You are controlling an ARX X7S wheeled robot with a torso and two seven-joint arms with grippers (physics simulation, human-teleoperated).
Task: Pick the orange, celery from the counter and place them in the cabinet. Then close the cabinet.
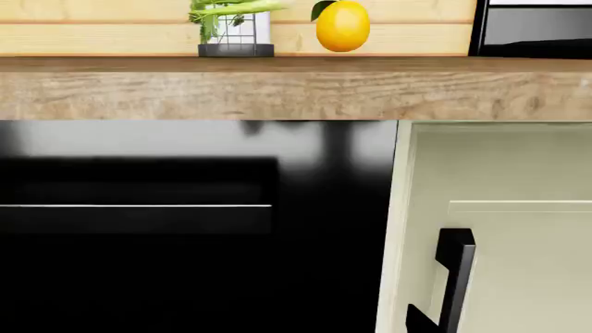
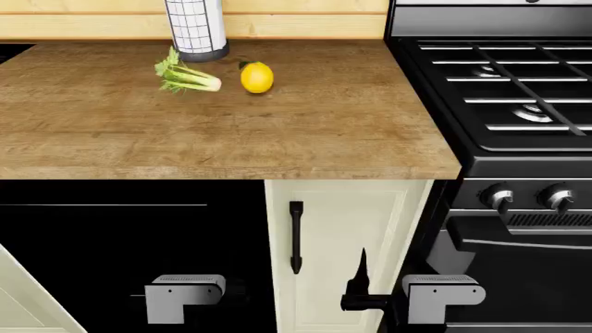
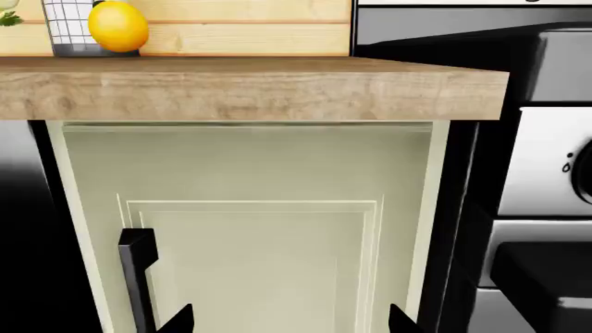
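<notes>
The orange (image 2: 256, 77) sat on the wood-grain counter (image 2: 277, 132), toward its back edge, with the celery (image 2: 188, 76) lying just beside it on the robot's left, leaves pointing away from the fruit. The 2 were close but apart. Behind them a white wire-grid holder (image 2: 196, 29) stood upright against the pale plank wall (image 2: 306, 24). From the left wrist view the orange (image 1: 342, 26) showed above the thick counter edge (image 1: 296, 90), and the celery (image 1: 231, 10) appeared in front of the holder (image 1: 236, 38).

Below the counter the cabinet (image 2: 347, 236) had its right door shut, cream panel facing out, with a black vertical bar handle (image 2: 295, 236). To the left of that door the black interior (image 2: 129, 236) was exposed, and a cream door edge (image 2: 28, 298) swung out at the lower left corner of the head view. A black gas stove (image 2: 500, 83) stood to the right of the counter.

Both arms hung low in front of the cabinet. The right gripper (image 3: 287, 322) faced the shut door, its 2 dark fingertips spread wide with nothing between them. The left gripper (image 2: 185, 298) showed as a grey housing facing the dark opening; only one of its fingertips was in sight, so whether they were spread or closed could not be told.
</notes>
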